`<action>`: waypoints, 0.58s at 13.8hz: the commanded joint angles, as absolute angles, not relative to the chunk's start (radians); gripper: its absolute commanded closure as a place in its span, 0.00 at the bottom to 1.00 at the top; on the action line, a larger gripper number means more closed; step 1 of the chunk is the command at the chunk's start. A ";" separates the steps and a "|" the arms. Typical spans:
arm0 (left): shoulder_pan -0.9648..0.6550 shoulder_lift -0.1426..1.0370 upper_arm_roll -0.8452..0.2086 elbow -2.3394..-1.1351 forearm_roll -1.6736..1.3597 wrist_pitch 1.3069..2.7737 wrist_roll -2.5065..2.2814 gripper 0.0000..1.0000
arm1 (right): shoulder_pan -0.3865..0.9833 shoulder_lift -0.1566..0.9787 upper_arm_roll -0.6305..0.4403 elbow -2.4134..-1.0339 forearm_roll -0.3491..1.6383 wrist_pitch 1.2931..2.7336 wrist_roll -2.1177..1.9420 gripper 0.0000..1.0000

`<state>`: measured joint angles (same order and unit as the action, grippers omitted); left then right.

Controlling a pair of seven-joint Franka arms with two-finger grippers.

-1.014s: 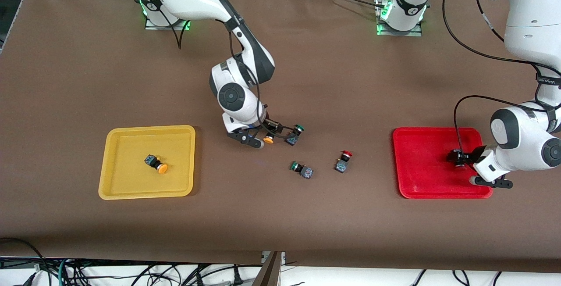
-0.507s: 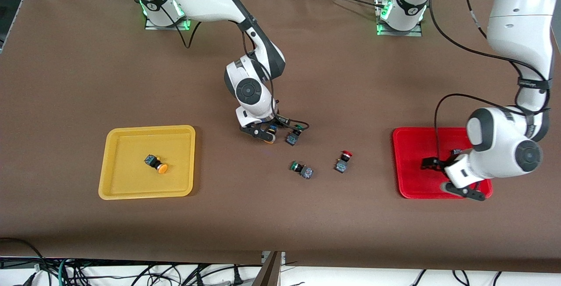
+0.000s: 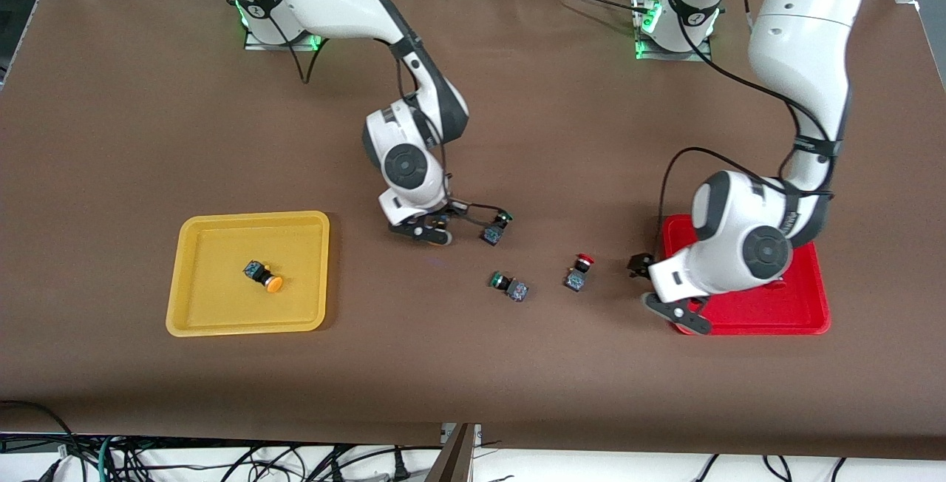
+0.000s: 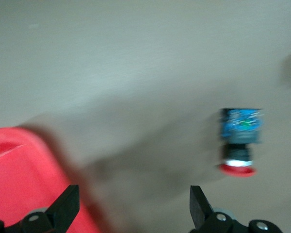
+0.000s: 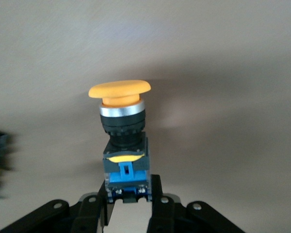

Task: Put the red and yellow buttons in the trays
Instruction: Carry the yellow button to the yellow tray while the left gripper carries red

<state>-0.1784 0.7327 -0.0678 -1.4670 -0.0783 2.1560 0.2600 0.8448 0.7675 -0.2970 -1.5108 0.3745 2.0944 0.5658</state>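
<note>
Near mid-table, the right gripper (image 5: 128,204) pinches a yellow button (image 5: 122,133) by its blue base; it should carry it level to the yellow tray (image 3: 194,319), where one already lies. Left gripper (image 4: 133,208), spread, should straddle the red button (image 3: 579,272) beside the red tray (image 3: 809,316)

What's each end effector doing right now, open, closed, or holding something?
Left end effector: open, empty, over the table beside the red tray.
Right end effector: closed on a yellow button.
</note>
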 commanded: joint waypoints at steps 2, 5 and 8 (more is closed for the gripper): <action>-0.258 0.753 -0.054 -1.459 -0.071 2.218 0.222 0.00 | 0.845 0.683 -0.504 -1.542 0.362 1.893 0.179 1.00; -0.285 0.778 -0.054 -1.459 -0.067 2.261 0.201 0.00 | 0.833 0.689 -0.619 -1.578 0.370 1.873 -0.073 1.00; -0.320 0.813 -0.054 -1.459 -0.066 2.325 0.149 0.00 | 0.759 0.712 -0.617 -1.606 0.380 1.914 -0.149 0.97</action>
<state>-0.2894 0.7876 -0.0662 -1.4684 -0.0783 2.2890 0.1941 0.7835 0.7023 -0.6217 -1.5778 0.3738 1.8825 -0.0984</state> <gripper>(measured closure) 0.000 0.674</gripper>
